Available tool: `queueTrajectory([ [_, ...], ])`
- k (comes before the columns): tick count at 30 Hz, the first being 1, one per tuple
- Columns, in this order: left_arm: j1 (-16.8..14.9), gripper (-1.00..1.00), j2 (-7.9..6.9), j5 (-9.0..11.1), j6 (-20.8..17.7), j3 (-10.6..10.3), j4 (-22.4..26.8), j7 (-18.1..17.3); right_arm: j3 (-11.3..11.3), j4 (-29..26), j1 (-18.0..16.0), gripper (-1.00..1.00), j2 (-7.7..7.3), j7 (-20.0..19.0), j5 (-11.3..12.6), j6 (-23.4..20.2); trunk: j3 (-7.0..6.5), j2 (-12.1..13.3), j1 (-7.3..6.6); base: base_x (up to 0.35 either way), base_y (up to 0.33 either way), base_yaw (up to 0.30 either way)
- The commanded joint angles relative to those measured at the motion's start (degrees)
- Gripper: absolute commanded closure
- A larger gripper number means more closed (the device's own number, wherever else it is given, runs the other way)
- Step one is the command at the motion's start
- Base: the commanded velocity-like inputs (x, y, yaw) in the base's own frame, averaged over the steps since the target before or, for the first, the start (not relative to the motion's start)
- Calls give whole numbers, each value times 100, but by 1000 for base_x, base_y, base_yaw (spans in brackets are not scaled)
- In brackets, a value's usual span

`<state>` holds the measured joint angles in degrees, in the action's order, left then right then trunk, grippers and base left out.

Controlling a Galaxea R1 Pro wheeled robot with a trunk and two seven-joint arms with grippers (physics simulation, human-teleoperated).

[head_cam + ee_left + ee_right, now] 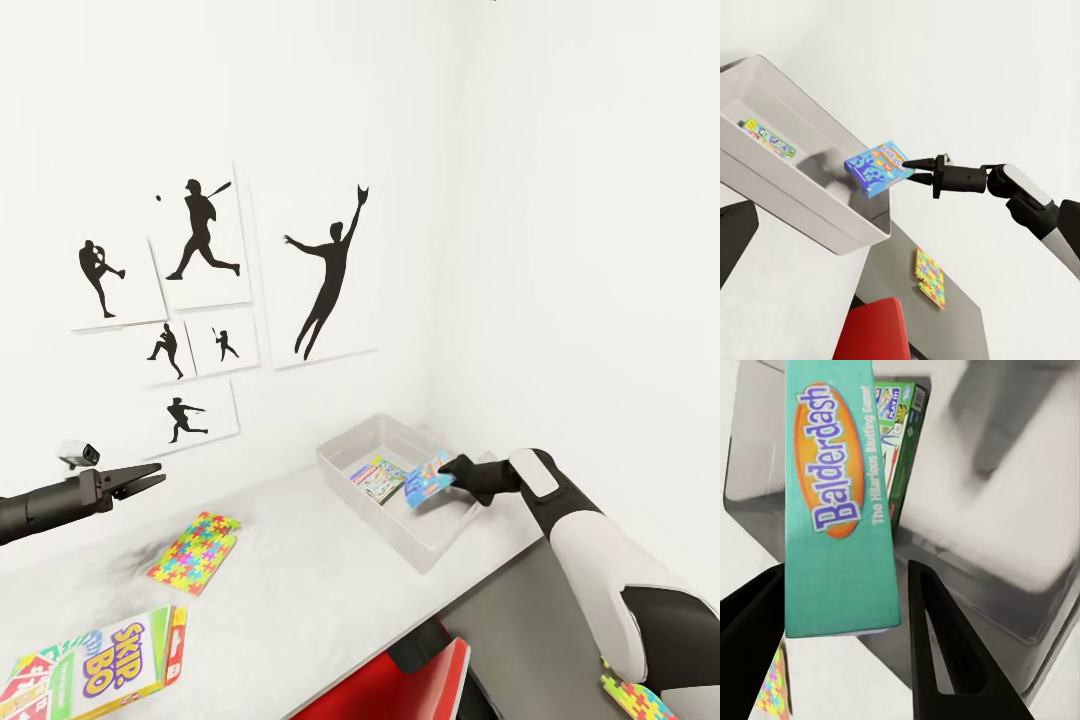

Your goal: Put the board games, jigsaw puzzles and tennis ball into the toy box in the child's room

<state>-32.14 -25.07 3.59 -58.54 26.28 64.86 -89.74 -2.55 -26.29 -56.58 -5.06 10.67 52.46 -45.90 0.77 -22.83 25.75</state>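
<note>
My right gripper (447, 469) is shut on the small blue board game (428, 480), holding it tilted in the air over the near end of the pale toy box (365, 505). In the right wrist view the teal "Balderdash" side of this game (840, 510) sits between the two black fingers (937, 645). A green-edged board game (377, 479) lies flat inside the box. On the table (300, 570) lie one jigsaw puzzle (193, 550) and the SKIP-BO board game (110, 665). A second jigsaw puzzle (635, 695) rests on the lower dark cabinet. My left gripper (155, 478) hovers open over the table's left part. The tennis ball and the bed are out of view.
A red chair (400, 690) stands at the table's front edge near the corner. White walls close in behind and to the right of the toy box, and baseball silhouette prints (200, 300) hang on the back wall.
</note>
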Motion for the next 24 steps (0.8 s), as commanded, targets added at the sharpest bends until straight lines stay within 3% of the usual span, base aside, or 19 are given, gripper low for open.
queueTrajectory([
  [1,-3,-100,-1,-7,-61,0,0,-26,-16,-11,-2,100,3,60,61,-14,8,-9,3,0,0,0],
  [12,-3,-100,2,-7,-61,-3,0,-26,67,-203,27,100,-6,5,54,-12,8,-9,3,0,0,0],
  [20,-3,-100,2,-7,-61,-7,0,-26,665,-313,14,100,-17,3,24,-10,8,-9,3,0,0,0],
  [21,-3,-100,2,-7,-61,-8,0,-26,688,-314,13,100,-19,4,-33,-12,8,-9,3,0,0,0],
  [24,-3,-100,2,-7,-61,-8,0,-26,706,-315,9,100,-3,1,-730,-14,8,-9,3,0,0,0],
])
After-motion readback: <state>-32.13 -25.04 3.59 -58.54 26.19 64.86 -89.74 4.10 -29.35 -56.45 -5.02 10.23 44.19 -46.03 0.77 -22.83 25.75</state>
